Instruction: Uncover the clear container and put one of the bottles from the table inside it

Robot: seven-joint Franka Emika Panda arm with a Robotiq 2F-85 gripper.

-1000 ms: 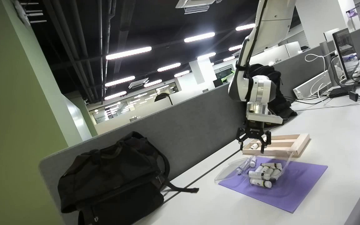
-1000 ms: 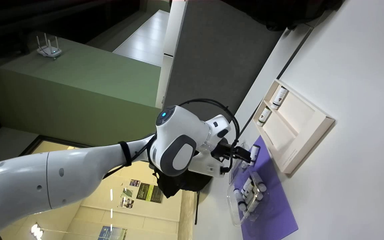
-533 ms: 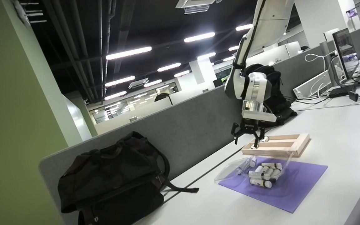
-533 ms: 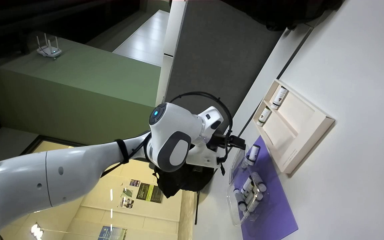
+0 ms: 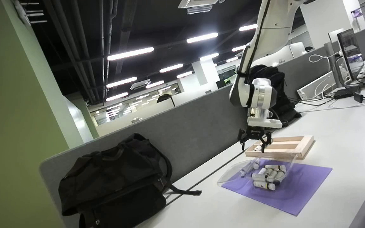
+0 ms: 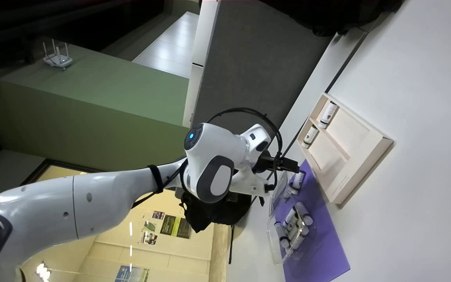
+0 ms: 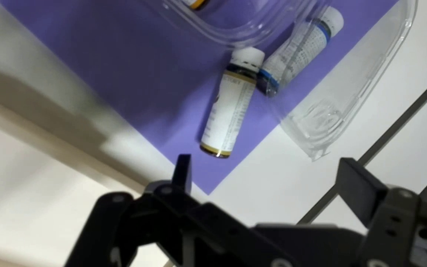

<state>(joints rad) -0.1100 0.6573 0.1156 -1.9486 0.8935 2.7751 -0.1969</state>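
Arm (image 5: 274, 30) slants down; wrist (image 5: 261, 95) bent; fingers (image 7: 360, 189) spread wide, pointing downward; their exact height hard to judge.

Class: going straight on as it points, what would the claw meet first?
Probably the gold-banded bottle lying on the purple mat; depth is unclear, so the white tabletop nearby might come first.

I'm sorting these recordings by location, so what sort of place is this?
Most likely an open-plan office: a grey partition runs along a long white desk, and a computer monitor stands farther along, near a tangle of white cables.
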